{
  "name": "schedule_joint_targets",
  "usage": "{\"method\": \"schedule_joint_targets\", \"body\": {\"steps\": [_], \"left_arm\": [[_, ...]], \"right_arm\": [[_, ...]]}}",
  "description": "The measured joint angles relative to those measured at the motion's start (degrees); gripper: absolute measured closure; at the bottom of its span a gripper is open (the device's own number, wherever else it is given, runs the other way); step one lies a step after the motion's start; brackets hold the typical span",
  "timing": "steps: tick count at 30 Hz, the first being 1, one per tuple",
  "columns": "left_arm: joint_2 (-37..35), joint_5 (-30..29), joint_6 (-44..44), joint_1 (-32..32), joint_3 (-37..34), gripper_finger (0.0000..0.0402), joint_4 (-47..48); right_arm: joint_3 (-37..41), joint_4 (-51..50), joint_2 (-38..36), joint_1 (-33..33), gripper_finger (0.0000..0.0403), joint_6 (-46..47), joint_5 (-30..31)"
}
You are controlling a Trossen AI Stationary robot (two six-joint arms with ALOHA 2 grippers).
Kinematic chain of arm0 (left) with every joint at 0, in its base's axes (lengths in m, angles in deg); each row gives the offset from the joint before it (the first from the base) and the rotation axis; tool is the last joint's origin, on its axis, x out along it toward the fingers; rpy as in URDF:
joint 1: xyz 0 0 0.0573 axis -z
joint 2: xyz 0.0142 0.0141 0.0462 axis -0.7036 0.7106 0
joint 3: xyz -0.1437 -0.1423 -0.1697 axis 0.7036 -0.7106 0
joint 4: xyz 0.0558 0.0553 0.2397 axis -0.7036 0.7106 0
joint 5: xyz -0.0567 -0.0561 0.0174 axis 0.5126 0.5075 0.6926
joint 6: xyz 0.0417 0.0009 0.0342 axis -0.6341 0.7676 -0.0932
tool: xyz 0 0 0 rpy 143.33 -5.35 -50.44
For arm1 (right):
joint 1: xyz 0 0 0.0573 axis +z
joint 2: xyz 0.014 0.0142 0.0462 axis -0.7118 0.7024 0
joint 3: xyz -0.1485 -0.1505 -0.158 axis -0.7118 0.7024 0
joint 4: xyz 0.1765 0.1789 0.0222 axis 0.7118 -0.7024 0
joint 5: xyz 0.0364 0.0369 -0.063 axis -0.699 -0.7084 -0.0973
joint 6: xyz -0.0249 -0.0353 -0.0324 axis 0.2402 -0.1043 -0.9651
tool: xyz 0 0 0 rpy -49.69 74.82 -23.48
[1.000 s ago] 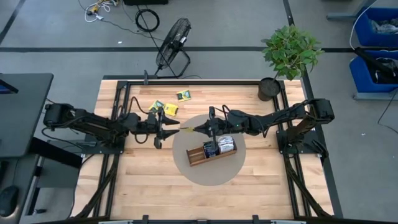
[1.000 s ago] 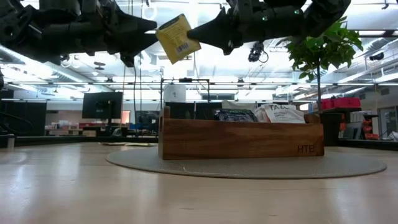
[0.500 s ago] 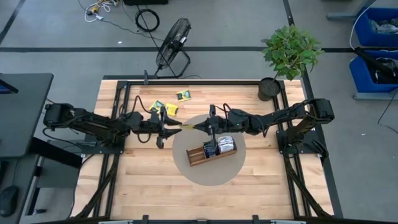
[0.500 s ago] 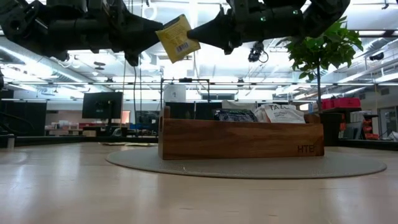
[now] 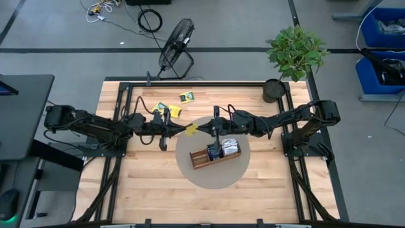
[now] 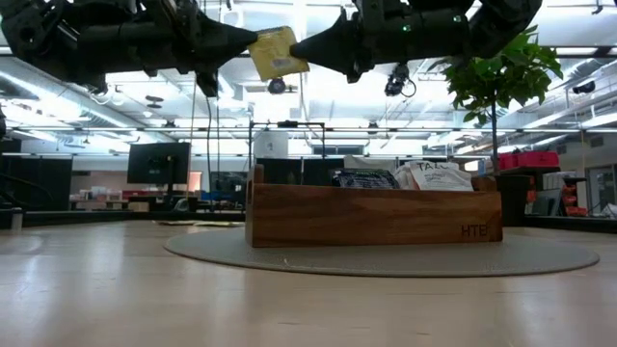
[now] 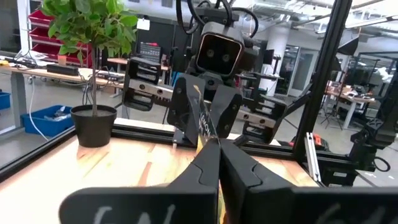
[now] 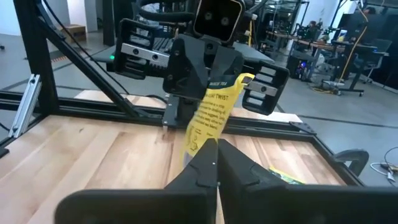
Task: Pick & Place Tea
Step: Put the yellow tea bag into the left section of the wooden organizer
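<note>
A yellow tea sachet (image 5: 190,129) hangs in the air between my two grippers, left of and above the wooden tray (image 5: 201,160). My left gripper (image 5: 179,130) comes from the table's left and is shut on it. My right gripper (image 5: 200,129) comes from the right and is shut on it too. The tray stands on a round grey mat (image 5: 190,172) and holds a few sachets (image 6: 424,174) standing upright. Three yellow-and-green sachets (image 5: 174,111) lie flat on the wood at the far left. My left gripper pinches the sachet's left-hand edge (image 6: 256,44) between its two fingers, which lie level and come from the table's left. The sachet is clear of the table and tilted. My right gripper pinches the opposite edge (image 8: 208,138) between its two fingers, level, from the table's right. The sachet spans the gap between the two grippers, high above the tray.
A potted plant (image 5: 273,90) stands at the table's far right corner. A black floor fan (image 5: 176,39) sits beyond the far edge. Black frame rails (image 5: 120,120) run along both sides of the table. Bare wood lies toward the near edge.
My left gripper has shut on the sachet's free edge. The sachet, which hung tilted from my right gripper alone, has turned a little flatter and now sits between both grippers.
</note>
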Motion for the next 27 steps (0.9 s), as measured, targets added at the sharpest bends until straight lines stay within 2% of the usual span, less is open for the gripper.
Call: {"method": "schedule_joint_targets", "body": {"steps": [4,10,14,19,23,27], "left_arm": [[0.0,0.0,0.7,0.4,0.0,0.0398,0.8],[0.0,-1.6,1.9,2.6,0.0,0.0399,2.6],[0.0,-2.4,2.8,3.3,0.0,0.0400,4.2],[0.0,-7.1,5.7,5.4,0.0,0.0400,8.7],[0.8,-11.3,8.3,8.3,0.1,0.0400,8.3],[3.2,-19.2,8.4,11.8,0.5,0.0400,8.5]], "right_arm": [[0.0,-4.4,-1.2,0.0,0.0361,-1.1,0.0],[0.0,-21.1,-9.5,-1.4,0.0296,-0.4,0.0],[0.0,-27.4,-14.2,-1.6,0.0268,0.2,0.3],[0.0,-32.0,-17.3,-1.6,0.0256,0.4,4.4],[0.2,-34.0,-17.5,-1.6,0.0255,1.7,9.3],[3.4,-30.5,-17.6,-1.6,0.0257,1.7,11.6]]}}
